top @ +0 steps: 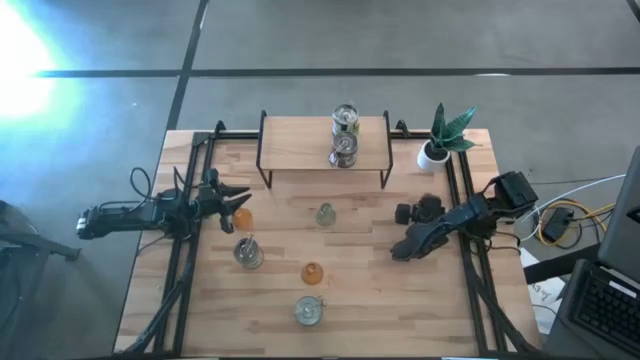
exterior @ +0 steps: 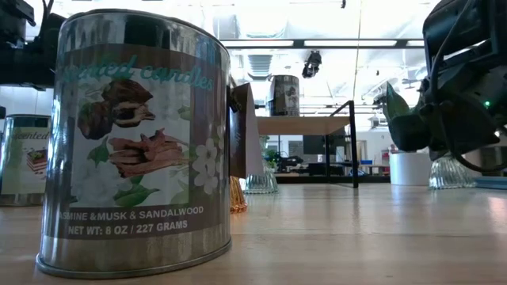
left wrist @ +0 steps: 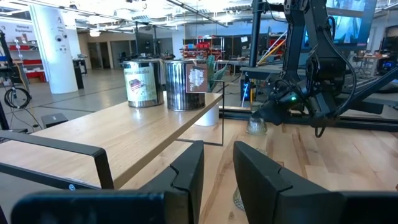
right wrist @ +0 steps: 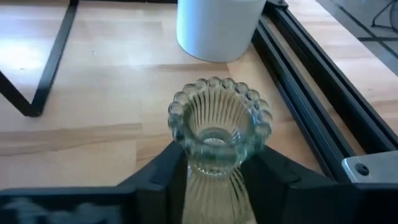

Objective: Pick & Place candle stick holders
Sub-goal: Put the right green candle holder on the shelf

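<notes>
My right gripper (top: 416,211) is shut on a clear ribbed candle stick holder (right wrist: 219,127) just in front of the white-potted plant (top: 438,145). The holder also shows in the left wrist view (left wrist: 256,126) and the low view (exterior: 451,172). My left gripper (top: 238,197) is open and empty at the table's left, beside an orange holder (top: 240,216), about level with the shelf top (left wrist: 137,127). A pale green holder (top: 326,215) and a second orange holder (top: 312,272) stand on the table's middle. My right gripper pinches the holder's narrow ribbed stem (right wrist: 214,177) between its two fingers, just below the flared beaded rim (right wrist: 219,112). The fingers come from the table's near side, slanting down toward the plant. The holder stands upright; its base rests on the table.
A raised wooden shelf (top: 300,140) on black legs stands at the far middle with two candle tins (top: 344,135). Two more tins stand on the table (top: 248,252) (top: 309,311); the nearer fills the low view (exterior: 135,142). Black rails (top: 470,270) run along both sides.
</notes>
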